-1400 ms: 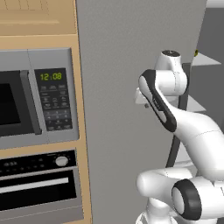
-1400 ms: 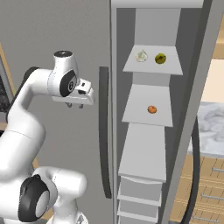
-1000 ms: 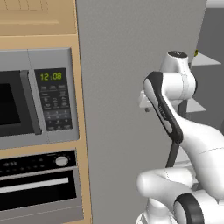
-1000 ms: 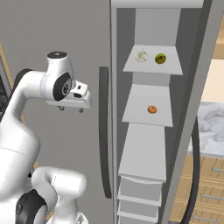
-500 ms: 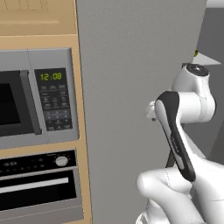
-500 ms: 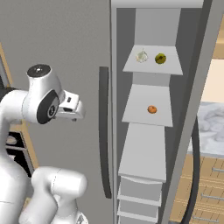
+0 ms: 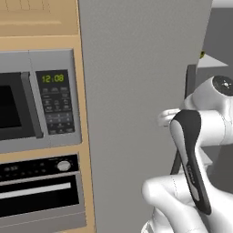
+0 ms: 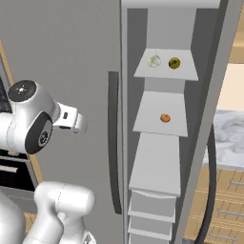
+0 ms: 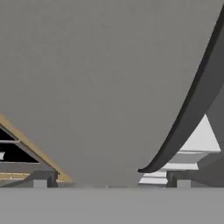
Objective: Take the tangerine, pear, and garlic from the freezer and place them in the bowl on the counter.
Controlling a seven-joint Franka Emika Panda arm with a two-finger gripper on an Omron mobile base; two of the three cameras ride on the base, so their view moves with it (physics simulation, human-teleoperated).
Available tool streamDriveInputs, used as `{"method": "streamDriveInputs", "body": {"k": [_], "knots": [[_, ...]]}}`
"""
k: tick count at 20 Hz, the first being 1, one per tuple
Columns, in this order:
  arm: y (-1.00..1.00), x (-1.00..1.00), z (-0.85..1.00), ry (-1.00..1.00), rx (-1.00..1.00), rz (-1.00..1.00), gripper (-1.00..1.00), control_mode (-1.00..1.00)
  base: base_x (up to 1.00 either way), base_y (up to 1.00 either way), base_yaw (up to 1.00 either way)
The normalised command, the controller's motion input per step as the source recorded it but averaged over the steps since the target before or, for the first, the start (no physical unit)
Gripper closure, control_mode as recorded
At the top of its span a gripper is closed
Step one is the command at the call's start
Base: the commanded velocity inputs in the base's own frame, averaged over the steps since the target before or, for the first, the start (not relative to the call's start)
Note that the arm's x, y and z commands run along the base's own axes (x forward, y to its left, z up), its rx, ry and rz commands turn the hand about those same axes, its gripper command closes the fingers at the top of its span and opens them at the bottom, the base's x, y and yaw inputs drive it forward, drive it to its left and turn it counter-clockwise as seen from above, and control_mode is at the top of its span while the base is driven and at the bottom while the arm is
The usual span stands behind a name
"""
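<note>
The freezer (image 8: 164,28) stands open. On its top shelf the whitish garlic (image 8: 153,60) lies left of the yellow-green pear (image 8: 174,62). One shelf lower rests the orange tangerine (image 8: 165,117). My gripper (image 9: 108,181) is open and empty, its fingertips (image 9: 40,180) spread wide before a flat grey door and its dark curved handle (image 9: 192,105). In the right base view my hand (image 8: 71,121) hangs left of that handle (image 8: 113,143), well away from the shelves. The bowl is out of view. A strip of marbled counter (image 8: 231,136) shows at the far right.
The freezer's swung-out door (image 8: 217,100) with its long dark handle (image 8: 208,190) stands to the right of the shelves. A microwave (image 7: 36,107) with a green clock and an oven (image 7: 41,191) sit in the wooden wall to the left. Drawers (image 8: 150,214) fill the freezer's bottom.
My hand has drawn back to the left and a little lower, away from the grey door's handle. The upper arm has swung towards the cameras. The jaws have spread a little wider.
</note>
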Motion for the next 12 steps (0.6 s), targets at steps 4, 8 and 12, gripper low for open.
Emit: {"method": "streamDriveInputs", "body": {"k": [4, 8, 12], "knots": [[0.0, 0.0, 0.0, 0.0, 0.0, 0.0, -1.0, 1.0, 0.11, -0.57, -0.03], [0.0, 0.0, 0.0, 0.0, 0.0, 0.0, -1.0, 1.0, 0.67, -0.44, -0.01], [0.0, 0.0, 0.0, 0.0, 0.0, 0.0, -1.0, 1.0, 0.77, -0.42, -0.05]]}}
